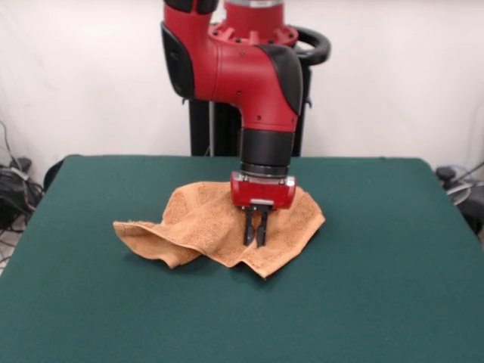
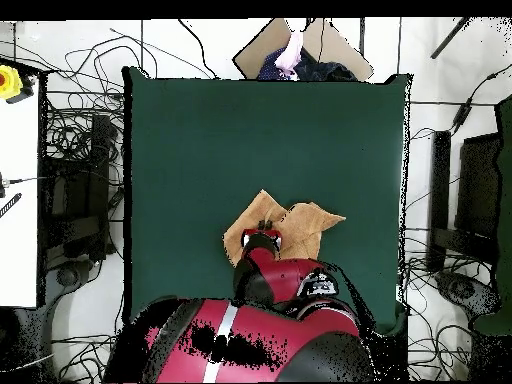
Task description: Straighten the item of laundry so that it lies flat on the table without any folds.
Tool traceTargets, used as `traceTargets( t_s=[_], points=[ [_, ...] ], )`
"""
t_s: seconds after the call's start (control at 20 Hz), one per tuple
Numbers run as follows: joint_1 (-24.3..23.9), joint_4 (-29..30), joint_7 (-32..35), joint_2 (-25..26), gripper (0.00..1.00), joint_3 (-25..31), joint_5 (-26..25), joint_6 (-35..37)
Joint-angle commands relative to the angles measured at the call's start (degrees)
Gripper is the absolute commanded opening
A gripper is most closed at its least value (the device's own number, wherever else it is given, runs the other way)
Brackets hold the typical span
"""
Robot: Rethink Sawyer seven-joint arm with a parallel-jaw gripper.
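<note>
The orange-tan towel (image 1: 197, 219) lies crumpled on the green table (image 1: 378, 265), a little towards the robot's side of the middle. One corner trails out to the left in the front view and folds are raised across it. My gripper (image 1: 255, 242) points down at a tilt over the towel's right part. Its fingers are close together, with their tips sunk into the cloth. In the overhead view the towel (image 2: 305, 225) shows as a folded, uneven shape on the table (image 2: 250, 130). The gripper (image 2: 265, 232) sits on the towel's left part, and the arm hides the near edge.
The robot's pedestal (image 1: 249, 128) stands behind the table's far edge. Cables (image 2: 80, 180) lie on the floor around the table. A cardboard piece (image 2: 300, 45) lies beyond the table's far end, and a white side table (image 2: 20, 200) stands at the left.
</note>
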Motion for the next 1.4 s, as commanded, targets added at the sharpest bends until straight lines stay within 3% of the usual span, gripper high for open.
traceTargets(
  t_s=[0.05,0.3,0.45,0.7,1.05,1.4],
  points=[
    [-2.85,-6.36,3.45,11.87,0.0,4.38,3.93,19.29],
    [-3.81,-3.92,5.54,9.32,0.0,5.57,3.76,16.84],
    [-8.25,-1.88,2.81,4.74,0.0,12.52,-2.46,17.94],
    [-12.0,3.67,3.96,0.67,0.0,21.31,-5.39,18.11],
    [-10.7,1.84,3.26,3.93,0.0,20.91,-4.36,19.53],
    [-14.69,4.06,4.06,7.36,0.0,26.02,-4.93,20.09]
  ],
)
